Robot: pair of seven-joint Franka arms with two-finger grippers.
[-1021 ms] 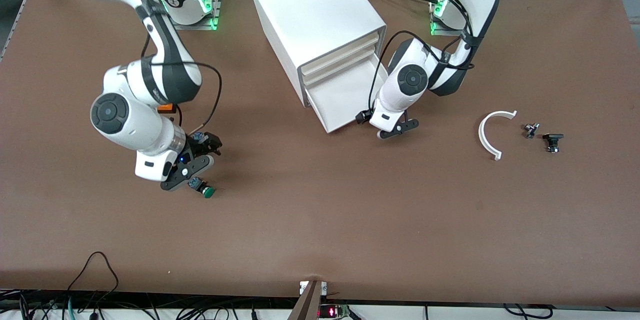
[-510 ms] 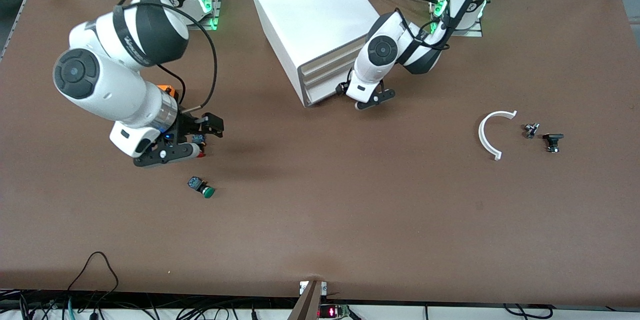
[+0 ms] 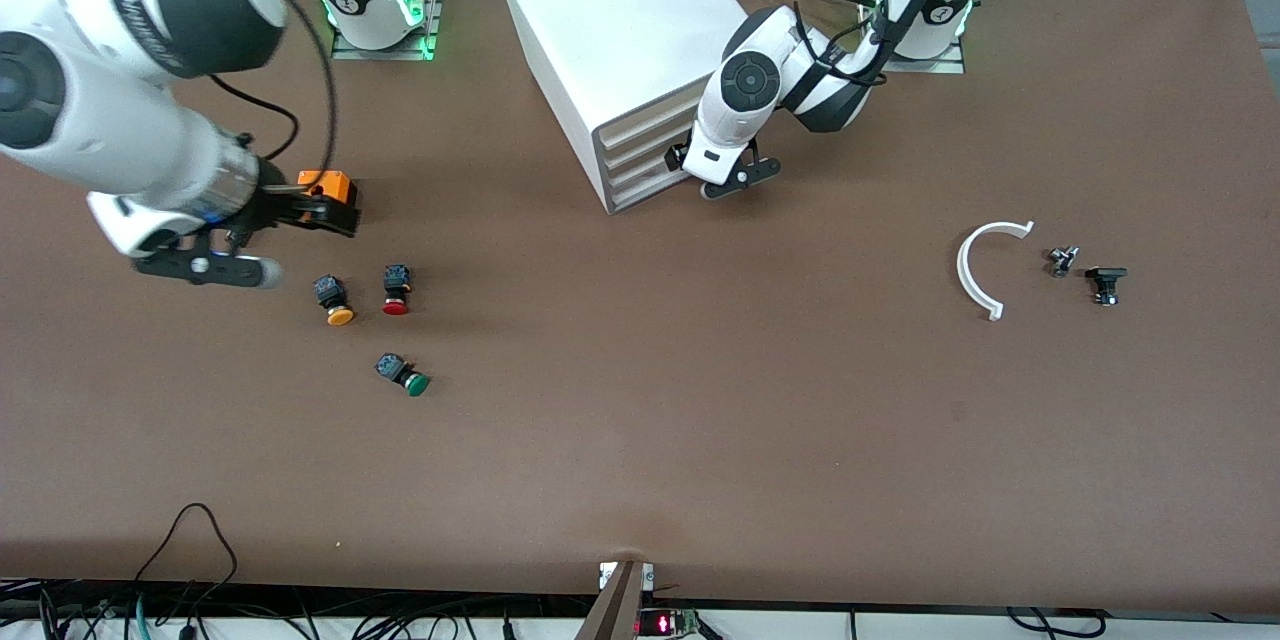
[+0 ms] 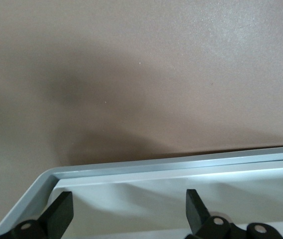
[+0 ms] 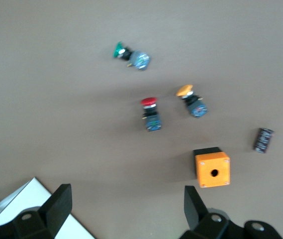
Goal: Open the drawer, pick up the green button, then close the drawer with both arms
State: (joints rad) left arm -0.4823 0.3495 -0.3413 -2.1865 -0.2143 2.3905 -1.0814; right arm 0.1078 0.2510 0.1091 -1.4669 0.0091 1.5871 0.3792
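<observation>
The green-capped button [image 3: 405,376] [image 5: 131,55] lies on its side on the bare table, toward the right arm's end. My right gripper [image 3: 298,246] [image 5: 126,209] hangs open and empty above the table beside an orange box [image 3: 331,186], well clear of the button. The white cabinet [image 3: 620,20] stands mid-table with all its slat fronts flush. The drawer [image 3: 645,182] is shut. My left gripper [image 3: 738,182] [image 4: 129,214] is open and empty at the cabinet's front corner, with the cabinet's white edge [image 4: 181,167] between its fingers.
A yellow-capped button [image 3: 335,303] [image 5: 191,99] and a red-capped button [image 3: 396,290] [image 5: 150,113] lie by the orange box [image 5: 212,169]. A small black cylinder [image 5: 264,139] is near them. A white curved piece [image 3: 980,265] and two small parts [image 3: 1062,260] [image 3: 1105,282] lie toward the left arm's end.
The left gripper pushed the drawer from open to shut. The right gripper rose off the green button and swung toward its own end of the table, uncovering the yellow and red buttons.
</observation>
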